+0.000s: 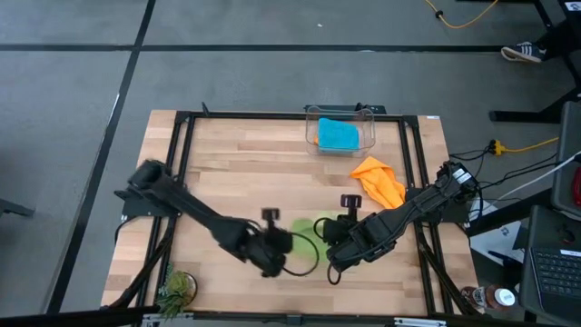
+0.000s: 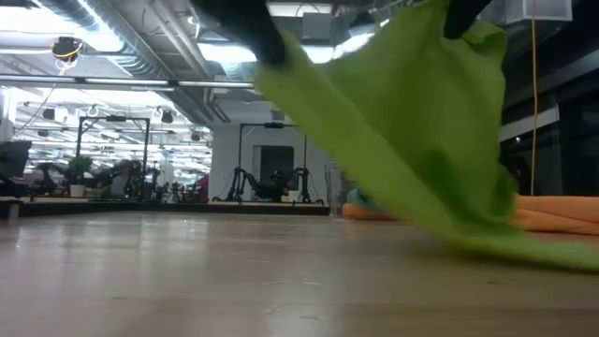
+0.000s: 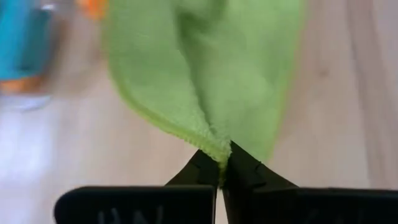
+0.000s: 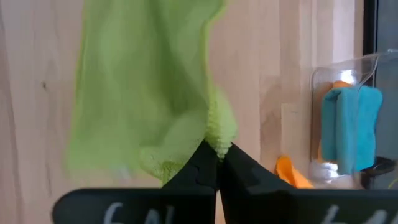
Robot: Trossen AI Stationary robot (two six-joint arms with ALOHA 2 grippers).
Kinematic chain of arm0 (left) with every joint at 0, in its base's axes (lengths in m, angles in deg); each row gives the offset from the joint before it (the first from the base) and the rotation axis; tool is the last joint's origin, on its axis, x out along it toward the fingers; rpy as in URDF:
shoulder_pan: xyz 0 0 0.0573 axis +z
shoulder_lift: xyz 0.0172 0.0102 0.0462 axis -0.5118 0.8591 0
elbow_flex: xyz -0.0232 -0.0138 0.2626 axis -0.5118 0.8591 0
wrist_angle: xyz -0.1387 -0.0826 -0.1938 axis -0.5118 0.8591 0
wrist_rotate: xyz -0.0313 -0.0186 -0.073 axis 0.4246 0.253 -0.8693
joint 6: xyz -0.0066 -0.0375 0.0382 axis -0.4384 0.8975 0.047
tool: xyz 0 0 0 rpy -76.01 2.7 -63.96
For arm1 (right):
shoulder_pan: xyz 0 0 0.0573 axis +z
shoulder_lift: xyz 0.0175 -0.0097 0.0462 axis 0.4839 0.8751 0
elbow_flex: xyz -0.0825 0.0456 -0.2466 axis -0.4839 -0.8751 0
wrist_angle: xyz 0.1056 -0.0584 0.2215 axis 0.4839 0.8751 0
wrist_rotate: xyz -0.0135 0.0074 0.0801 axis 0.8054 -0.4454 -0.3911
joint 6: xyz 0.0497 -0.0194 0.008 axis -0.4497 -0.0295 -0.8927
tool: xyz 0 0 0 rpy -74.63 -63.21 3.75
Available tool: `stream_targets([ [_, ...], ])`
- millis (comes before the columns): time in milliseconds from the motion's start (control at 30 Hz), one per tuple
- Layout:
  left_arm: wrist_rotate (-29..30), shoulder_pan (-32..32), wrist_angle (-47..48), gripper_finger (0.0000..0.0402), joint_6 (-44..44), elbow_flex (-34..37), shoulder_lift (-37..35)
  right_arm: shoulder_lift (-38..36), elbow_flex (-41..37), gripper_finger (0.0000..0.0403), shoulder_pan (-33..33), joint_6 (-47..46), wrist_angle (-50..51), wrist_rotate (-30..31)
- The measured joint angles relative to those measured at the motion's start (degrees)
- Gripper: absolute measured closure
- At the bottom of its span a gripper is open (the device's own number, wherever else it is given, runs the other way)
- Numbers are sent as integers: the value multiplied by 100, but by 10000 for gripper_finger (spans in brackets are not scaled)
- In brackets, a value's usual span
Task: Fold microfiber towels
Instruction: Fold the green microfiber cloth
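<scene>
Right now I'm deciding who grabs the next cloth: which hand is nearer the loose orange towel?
Right. The right hand is just in front of the orange towel, shut on the green towel; the left hand grips its other corner, farther away.

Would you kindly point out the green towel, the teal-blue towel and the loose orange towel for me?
green towel [image 2: 412, 131], low view, middle of the hanging cloth.
teal-blue towel [image 1: 338, 135], high view, its top face inside the clear bin.
orange towel [image 1: 379, 180], high view, centre of the crumpled cloth.
</scene>
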Motion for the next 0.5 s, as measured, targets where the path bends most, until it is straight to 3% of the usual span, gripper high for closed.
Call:
stream_targets([
  [100,170,-73,1523,401,156,-658,-484,0,142,400,0,252,95,145],
  [233,262,-156,2764,401,184,-1464,-947,0,648,400,0,635,432,516],
  [400,508,-187,3271,401,734,-2087,-1315,-2,1384,400,-46,962,456,981],
  [500,375,-219,3228,401,1101,-2189,-1339,-11,1643,400,-153,911,394,331],
])
